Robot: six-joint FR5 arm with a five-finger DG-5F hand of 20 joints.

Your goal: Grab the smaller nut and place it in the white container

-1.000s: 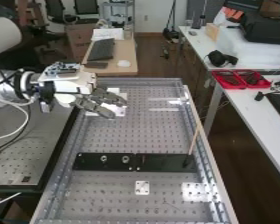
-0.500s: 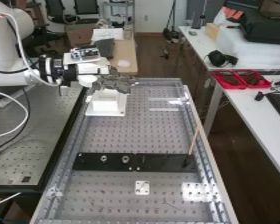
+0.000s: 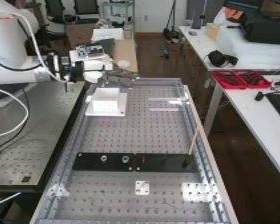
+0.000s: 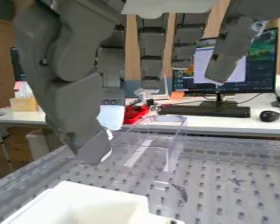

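In the high view, a slender wooden stick leans near one side rail of the perforated metal bench, and a small white plate with holes lies at the bench's near end. On the white side table are a two-compartment red tray, black headphones and a bulky black case. Behind the bench, a wooden desk bears papers and a white mouse; a cardboard box stands beside it. The wrist view has a computer monitor above a black keyboard, with a black mouse nearby.
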